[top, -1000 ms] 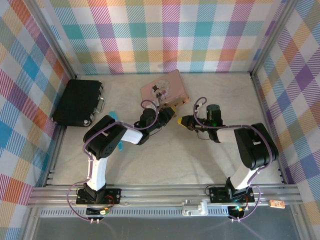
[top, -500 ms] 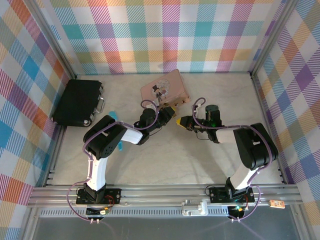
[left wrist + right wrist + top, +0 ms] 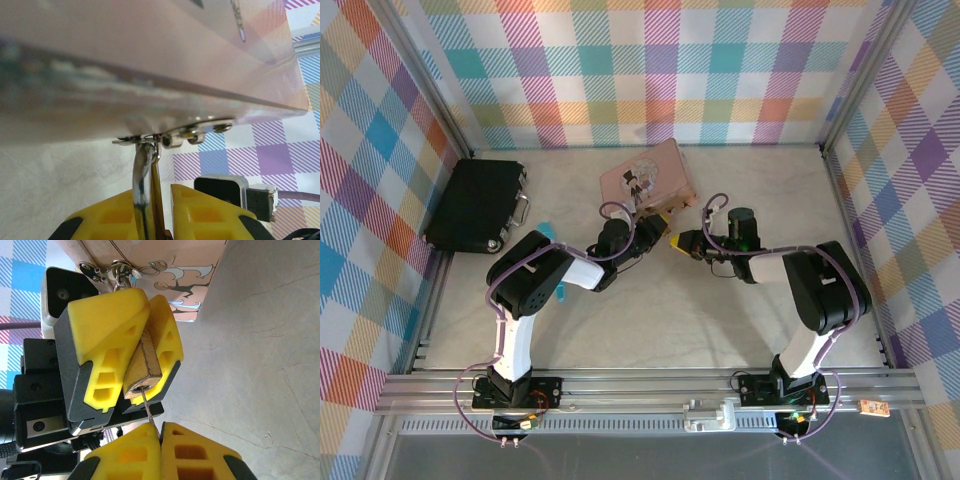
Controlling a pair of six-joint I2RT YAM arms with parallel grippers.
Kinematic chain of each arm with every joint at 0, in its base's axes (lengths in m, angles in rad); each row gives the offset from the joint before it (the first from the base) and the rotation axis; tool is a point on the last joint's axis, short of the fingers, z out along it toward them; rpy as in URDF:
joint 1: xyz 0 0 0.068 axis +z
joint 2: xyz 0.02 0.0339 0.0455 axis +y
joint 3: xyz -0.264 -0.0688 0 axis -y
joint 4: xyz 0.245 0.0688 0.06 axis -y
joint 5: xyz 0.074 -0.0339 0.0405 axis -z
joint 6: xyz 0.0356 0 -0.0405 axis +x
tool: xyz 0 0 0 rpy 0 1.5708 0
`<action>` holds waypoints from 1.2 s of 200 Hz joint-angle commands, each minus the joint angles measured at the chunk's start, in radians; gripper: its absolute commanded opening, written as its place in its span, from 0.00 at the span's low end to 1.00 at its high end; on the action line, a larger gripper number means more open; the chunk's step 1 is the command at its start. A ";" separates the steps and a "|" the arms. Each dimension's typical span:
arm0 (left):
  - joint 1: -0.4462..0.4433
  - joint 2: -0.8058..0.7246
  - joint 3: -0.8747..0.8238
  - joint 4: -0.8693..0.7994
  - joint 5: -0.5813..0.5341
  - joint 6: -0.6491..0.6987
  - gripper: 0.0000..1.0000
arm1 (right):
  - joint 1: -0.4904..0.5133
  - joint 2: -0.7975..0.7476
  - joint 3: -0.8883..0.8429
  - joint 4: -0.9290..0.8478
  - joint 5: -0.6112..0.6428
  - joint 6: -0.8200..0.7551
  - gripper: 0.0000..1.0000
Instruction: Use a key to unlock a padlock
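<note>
Brass-gold and small, the padlock [image 3: 142, 371] sits just left of centre in your right wrist view. It is clamped between the yellow jaws of the left gripper [image 3: 653, 236], which cover both its sides and leave only its lower end bare. From that end a thin silvery key [image 3: 150, 412] blade runs down into the right gripper [image 3: 161, 437], whose jaws are pressed together on it. You cannot tell how far the blade sits inside the lock. In your left wrist view the shackle [image 3: 142, 175] rises from between the jaws to the metal hasp [image 3: 197, 134] on the edge of the pink box [image 3: 650, 172], so the box crowds close against the lock at the top of that frame. From above, the two grippers meet tip to tip at centre frame, just below the box. The black case [image 3: 475, 205] lies well apart at the left edge of the tabletop [image 3: 670, 310], beside the checked wall [image 3: 380, 150].
</note>
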 commanded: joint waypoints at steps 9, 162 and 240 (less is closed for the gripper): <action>-0.018 -0.044 -0.008 0.122 0.054 -0.032 0.00 | 0.003 0.006 0.056 0.031 0.011 -0.008 0.00; -0.038 -0.010 0.017 0.163 0.076 -0.106 0.00 | 0.004 -0.110 0.101 -0.302 0.164 -0.259 0.00; -0.047 -0.032 0.004 0.206 0.075 -0.085 0.00 | -0.016 0.006 0.076 0.047 -0.007 0.242 0.00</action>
